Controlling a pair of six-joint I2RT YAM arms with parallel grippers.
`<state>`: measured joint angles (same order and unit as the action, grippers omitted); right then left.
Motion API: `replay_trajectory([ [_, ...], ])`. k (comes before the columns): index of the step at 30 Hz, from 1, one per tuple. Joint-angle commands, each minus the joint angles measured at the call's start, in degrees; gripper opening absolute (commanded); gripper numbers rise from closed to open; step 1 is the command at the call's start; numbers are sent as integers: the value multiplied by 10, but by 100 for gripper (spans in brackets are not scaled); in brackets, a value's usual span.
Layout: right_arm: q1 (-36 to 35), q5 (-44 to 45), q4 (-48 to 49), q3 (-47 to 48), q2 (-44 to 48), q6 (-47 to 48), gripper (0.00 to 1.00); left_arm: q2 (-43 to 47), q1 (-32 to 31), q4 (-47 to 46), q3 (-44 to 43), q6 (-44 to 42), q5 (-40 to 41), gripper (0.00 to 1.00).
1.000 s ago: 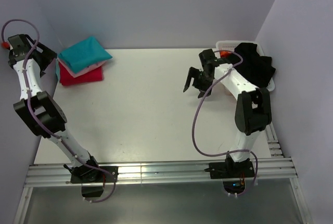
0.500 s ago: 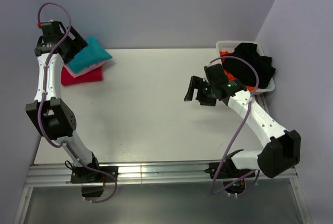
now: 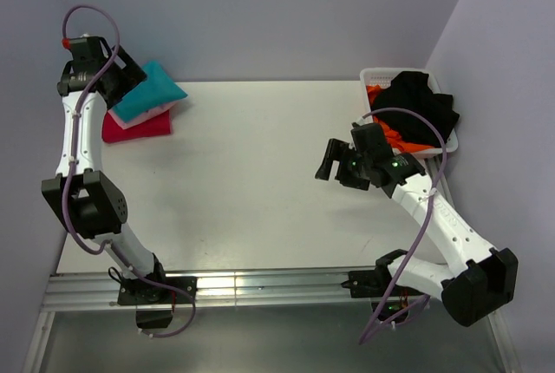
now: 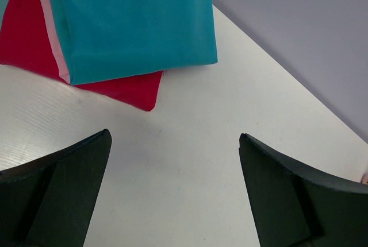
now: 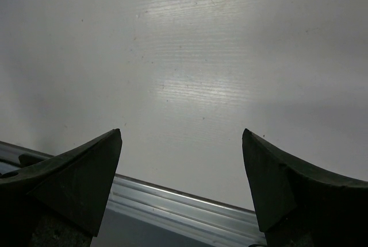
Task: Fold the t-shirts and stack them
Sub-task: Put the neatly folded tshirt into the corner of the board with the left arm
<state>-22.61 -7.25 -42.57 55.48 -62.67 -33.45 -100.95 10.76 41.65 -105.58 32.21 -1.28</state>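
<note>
Robotics lab cell indicated: a white table is enclosed by plain lavender panels, and aluminium rails are fixed along the table's near edge.

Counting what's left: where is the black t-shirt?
Top view: the black t-shirt lies heaped in the white basket at the far right corner of the table, atop the orange t-shirt.

White basket — far right, white table
</note>
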Motion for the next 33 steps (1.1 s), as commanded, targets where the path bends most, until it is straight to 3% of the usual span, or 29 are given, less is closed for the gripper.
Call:
replay_trajectory([
  [1, -2, 16, 7, -3, 24, -6, 92, 42, -3, -5, 7, 0, 8, 100],
  [33, -2, 7, -9, -17, 69, 23, 93, 137, -8, -2, 71, -9, 43, 99],
])
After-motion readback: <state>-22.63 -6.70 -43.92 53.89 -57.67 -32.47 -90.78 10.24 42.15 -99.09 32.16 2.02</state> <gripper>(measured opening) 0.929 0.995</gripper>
